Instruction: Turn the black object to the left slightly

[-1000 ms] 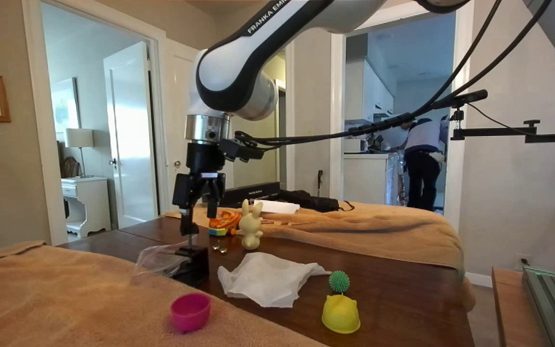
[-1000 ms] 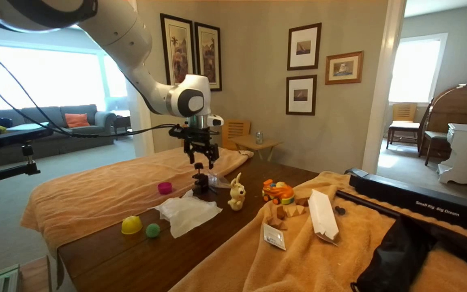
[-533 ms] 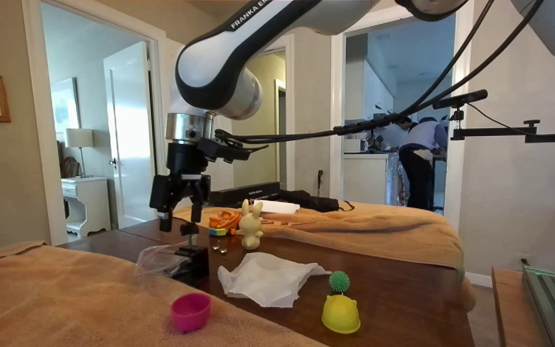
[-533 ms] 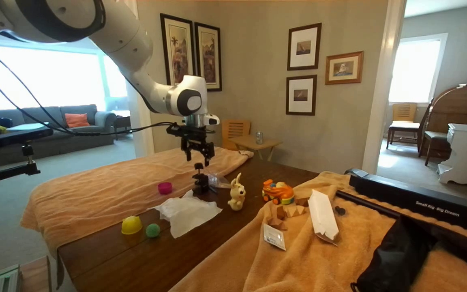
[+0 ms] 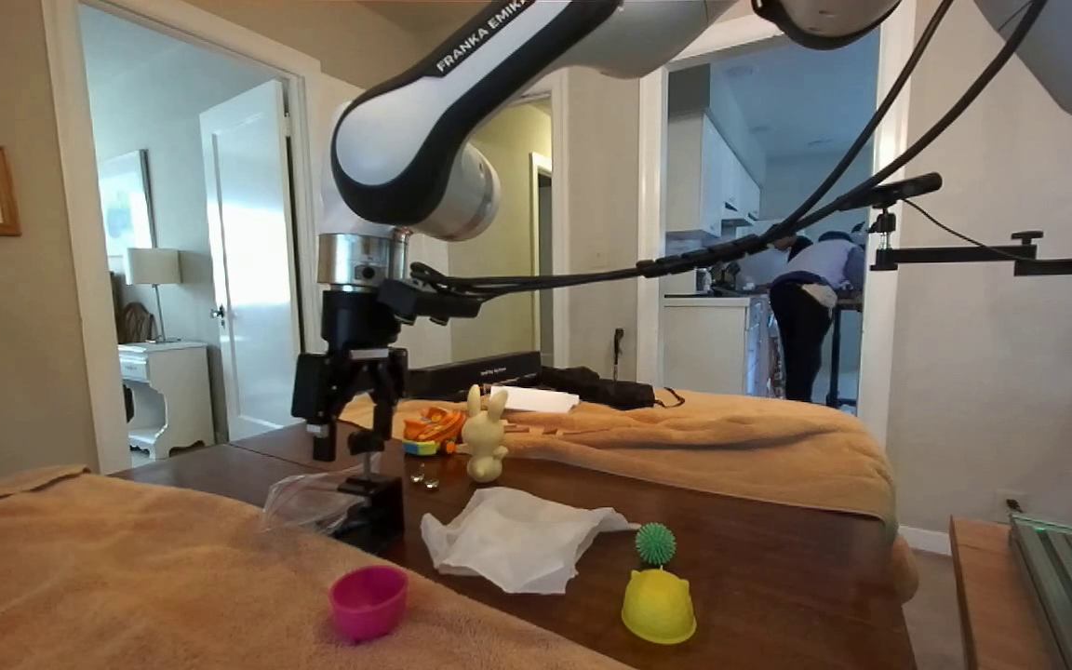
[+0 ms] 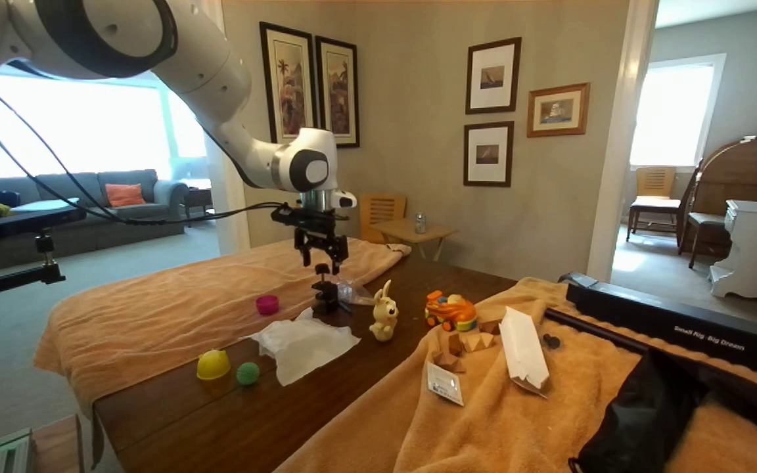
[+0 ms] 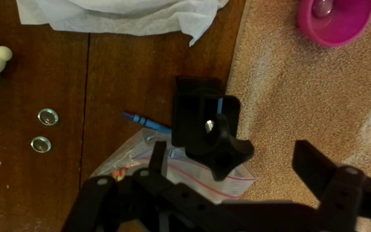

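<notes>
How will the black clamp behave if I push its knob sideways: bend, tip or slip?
The black clamp looks stiff and blocky, so it should hardly flex. A push up high may tip it, since its lobed knob sits atop a thin metal screw above the body. The knob's lobed outline should resist slipping when gripped.

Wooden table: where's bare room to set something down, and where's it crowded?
Bare table lies between green ball, white sheet and the towel under the white box. In the wrist view, another patch between sheet and blue crayon. Crowded: around the black object, with crayon and plastic bag close by, open gripper over it.
</notes>
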